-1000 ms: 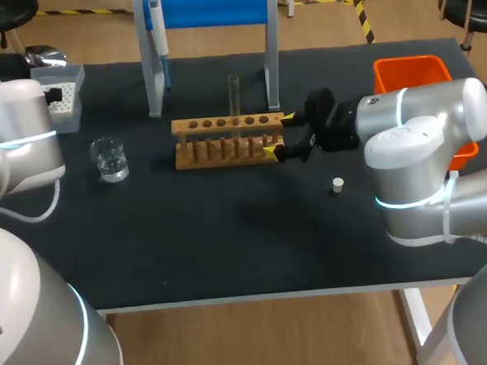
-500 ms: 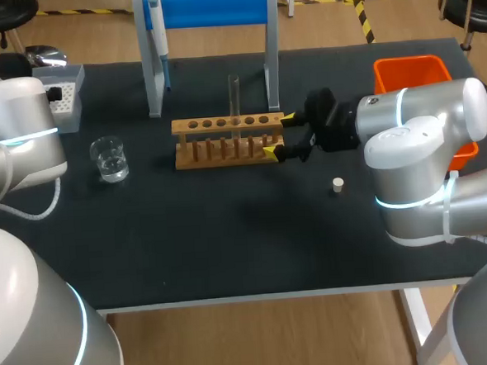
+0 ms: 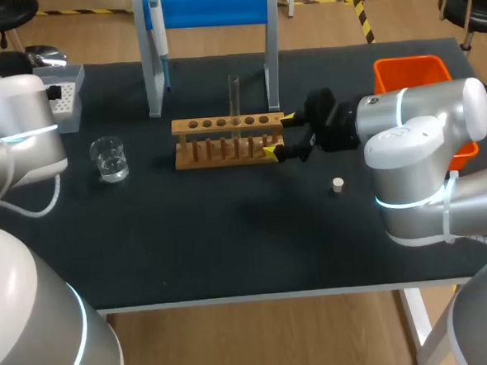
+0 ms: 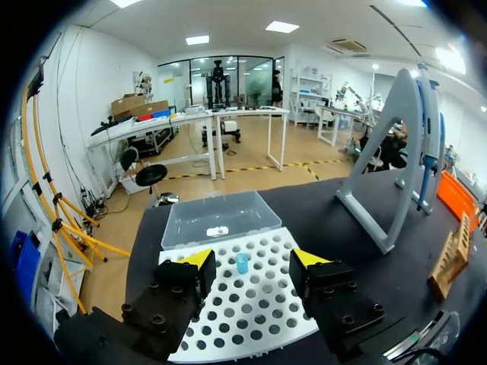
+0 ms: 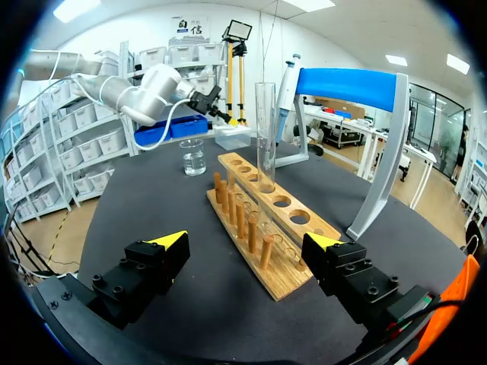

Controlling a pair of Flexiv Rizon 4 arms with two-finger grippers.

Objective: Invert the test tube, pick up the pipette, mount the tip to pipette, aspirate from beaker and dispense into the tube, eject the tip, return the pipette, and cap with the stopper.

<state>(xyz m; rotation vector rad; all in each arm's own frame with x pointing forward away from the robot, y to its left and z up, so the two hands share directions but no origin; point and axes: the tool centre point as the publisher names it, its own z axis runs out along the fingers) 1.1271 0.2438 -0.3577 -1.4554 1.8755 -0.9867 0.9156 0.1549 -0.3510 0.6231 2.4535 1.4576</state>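
While open and empty, two end effectors (image 4: 253, 258) (image 5: 247, 242); one test tube (image 3: 234, 96), one beaker (image 3: 110, 157), perhaps one tip (image 4: 242, 263).

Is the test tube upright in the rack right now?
Upright. The test tube stands vertically, its lower end seated in one hole of the wooden rack.

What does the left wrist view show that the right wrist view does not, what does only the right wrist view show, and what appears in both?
Only the left wrist view: a small blue pipette tip standing in a white perforated tip rack.
Only the right wrist view: a tall clear glass test tube, upright in a hole of the wooden test-tube rack.
Both: that wooden rack, the grey stand holding the white and blue pipette, and the black table.
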